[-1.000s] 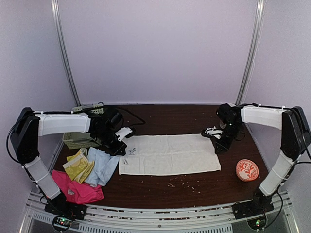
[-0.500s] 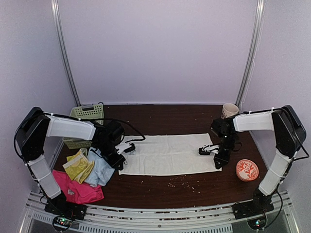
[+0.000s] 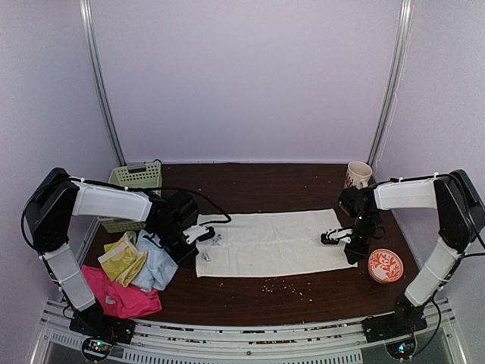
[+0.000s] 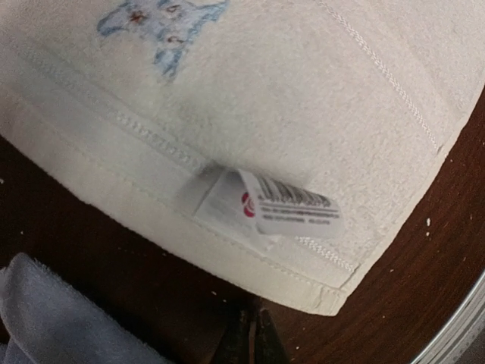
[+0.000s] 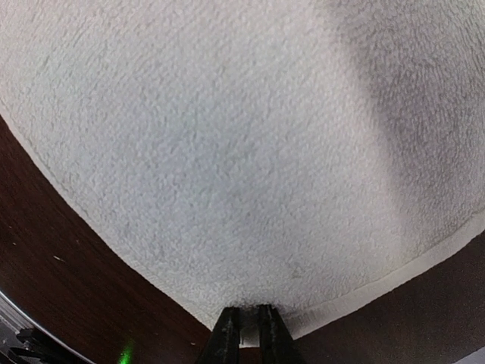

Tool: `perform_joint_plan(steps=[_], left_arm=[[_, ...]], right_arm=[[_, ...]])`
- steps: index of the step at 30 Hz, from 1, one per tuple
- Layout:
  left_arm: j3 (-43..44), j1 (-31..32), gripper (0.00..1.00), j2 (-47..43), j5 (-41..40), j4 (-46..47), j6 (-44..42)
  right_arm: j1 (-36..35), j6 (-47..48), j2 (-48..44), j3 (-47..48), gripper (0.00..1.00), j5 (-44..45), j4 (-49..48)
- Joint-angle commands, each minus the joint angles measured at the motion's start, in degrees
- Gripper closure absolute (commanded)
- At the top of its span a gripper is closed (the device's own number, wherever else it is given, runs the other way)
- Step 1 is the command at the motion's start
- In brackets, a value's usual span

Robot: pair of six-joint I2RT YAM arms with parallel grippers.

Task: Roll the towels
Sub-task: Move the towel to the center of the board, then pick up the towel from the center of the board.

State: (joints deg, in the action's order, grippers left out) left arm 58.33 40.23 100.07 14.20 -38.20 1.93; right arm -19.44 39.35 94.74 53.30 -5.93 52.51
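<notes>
A cream-white towel (image 3: 269, 243) lies spread flat across the middle of the table. In the right wrist view my right gripper (image 5: 244, 314) is shut on this towel (image 5: 242, 152), with a bit of its hem pinched between the fingers. Seen from above, that gripper (image 3: 339, 237) sits at the towel's right end. My left gripper (image 4: 254, 317) is shut with nothing in it, its tips on the wood just off the hem of the towel (image 4: 250, 91), by a barcode label (image 4: 292, 208). From above, it (image 3: 200, 236) is at the towel's left end. Pale blue (image 3: 158, 262), yellow-green (image 3: 121, 258) and hot-pink (image 3: 121, 297) towels are heaped at the front left.
A pale green slotted basket (image 3: 136, 178) stands at the back left. A cup (image 3: 358, 174) is at the back right and an orange patterned dish (image 3: 385, 265) at the right. Crumbs dot the wood (image 3: 280, 284) in front of the towel.
The cream-white towel has slid to the right. My right gripper moved right and toward the front with its hem, and my left gripper moved toward the front along the left end.
</notes>
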Motion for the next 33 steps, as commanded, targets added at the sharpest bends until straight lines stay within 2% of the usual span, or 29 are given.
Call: perform_joint_plan(steps=[1,4,9,13,16,20,21,23,26,29,31,33], left_arm=[[1.61,0.13,0.90,-2.59,1.98,2.33,0.41],[4.75,0.13,0.73,-4.92,3.39,3.23,-0.01],[8.92,-1.35,0.44,-6.68,-5.06,8.59,3.97],[11.58,-4.27,0.42,-3.96,-7.95,15.03,8.75],[12.57,-6.00,0.42,-1.22,-6.81,20.85,13.39],[12.90,-6.66,0.43,1.14,-6.54,26.22,15.47],[11.85,-6.83,0.40,0.99,-9.03,27.90,16.74],[9.61,-7.58,0.26,0.45,-13.83,31.78,19.52],[6.29,-9.12,0.18,-0.33,-16.26,37.07,21.80],[6.56,-9.47,0.11,0.80,-16.23,36.82,22.30],[8.89,-9.47,0.12,2.87,-15.48,33.89,21.77],[10.06,-9.51,0.22,4.22,-13.81,32.92,20.66]], right_arm=[[1.20,1.18,1.18,-2.83,0.88,4.02,1.20],[1.16,3.35,-0.59,2.41,0.83,-0.99,7.25],[1.40,5.26,-3.13,13.30,0.64,-10.00,11.09],[3.11,-2.03,-0.12,19.68,0.63,-13.76,4.13],[5.01,-9.03,3.53,22.85,0.64,-15.36,-2.19],[6.65,-16.82,7.02,23.88,0.66,-10.52,-11.46],[7.04,-17.68,7.78,23.75,0.67,-9.27,-12.87],[7.62,-18.32,9.15,23.31,0.69,-7.72,-14.59],[7.80,-18.35,10.56,21.67,0.71,-5.22,-17.25],[7.82,-18.54,11.49,20.05,0.72,-4.12,-19.61],[7.78,-18.90,12.28,19.64,0.72,-2.90,-20.64],[7.75,-19.04,12.94,19.12,0.73,-1.65,-21.71]])
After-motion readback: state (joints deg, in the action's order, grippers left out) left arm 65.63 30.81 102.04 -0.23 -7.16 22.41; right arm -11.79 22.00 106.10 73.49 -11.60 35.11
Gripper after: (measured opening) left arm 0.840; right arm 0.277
